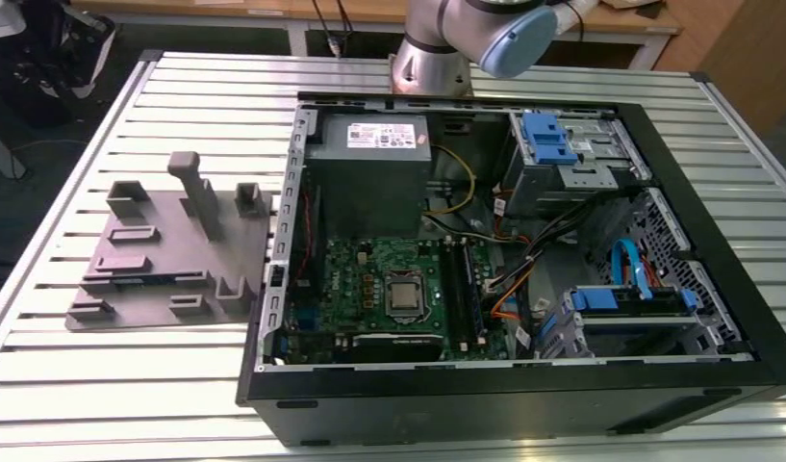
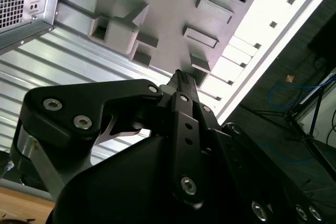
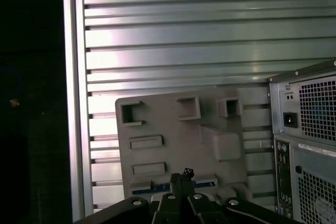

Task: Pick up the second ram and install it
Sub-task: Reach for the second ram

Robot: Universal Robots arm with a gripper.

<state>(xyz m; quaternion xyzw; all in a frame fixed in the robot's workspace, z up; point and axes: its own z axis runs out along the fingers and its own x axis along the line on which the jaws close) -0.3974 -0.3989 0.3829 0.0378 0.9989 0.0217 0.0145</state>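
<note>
The second ram (image 3: pixel 152 187) is a thin green-blue strip lying along one edge of the grey fixture plate (image 3: pixel 178 140), partly hidden behind my fingers. In the exterior view the ram (image 1: pixel 126 281) shows as a dark sliver on the plate's (image 1: pixel 162 241) near side, at the exterior view's left. My gripper (image 3: pixel 186 173) hangs high above the plate with its fingers pressed together and nothing between them; in the second wrist view the gripper (image 2: pixel 177 75) points down at the plate's blocks. The motherboard's long memory slots (image 1: pixel 468 289) lie beside the processor (image 1: pixel 406 294).
An open black computer case (image 1: pixel 700 375) lies on the slatted aluminium table (image 1: pixel 174 106), with a power supply (image 1: pixel 373 144), blue drive brackets (image 1: pixel 546 135) and loose cables inside. Tall grey blocks (image 1: pixel 197 192) rise from the fixture. The arm's base (image 1: pixel 431 63) stands behind the case.
</note>
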